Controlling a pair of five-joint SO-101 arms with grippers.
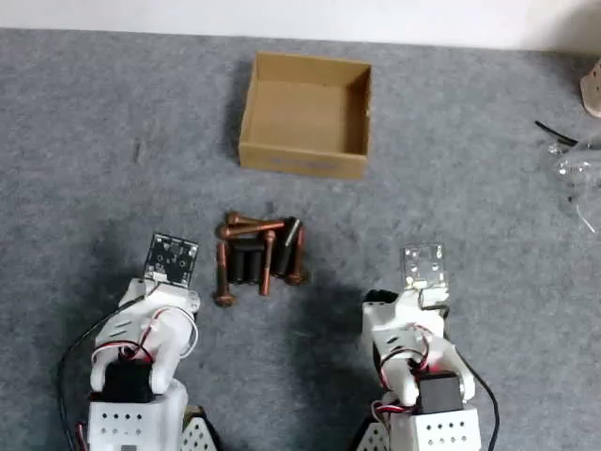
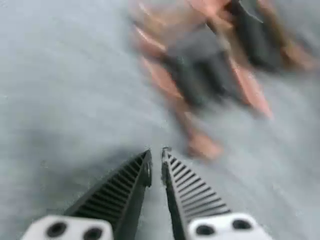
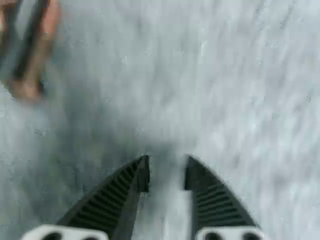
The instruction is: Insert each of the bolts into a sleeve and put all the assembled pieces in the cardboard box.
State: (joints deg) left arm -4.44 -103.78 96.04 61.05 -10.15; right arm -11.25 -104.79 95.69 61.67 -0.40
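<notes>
We see copper-coloured bolts [image 1: 268, 263] and short black sleeves [image 1: 246, 260] heaped loose mid-worktop [image 1: 113, 141], on the near side of the open-topped brown cardboard box [image 1: 302, 162]. Left hand [image 2: 156, 160] all but clenched on nothing, near-left of heap. Right hand [image 3: 166, 172] shut, near-right.

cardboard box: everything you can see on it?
The cardboard box is plain brown, roughly square and open-topped, with low walls. It sits upright on the grey table surface at the far middle, empty inside. Faint print marks its near wall. It stands apart from the pile of bolts and sleeves; nothing but the surface touches it.
</notes>
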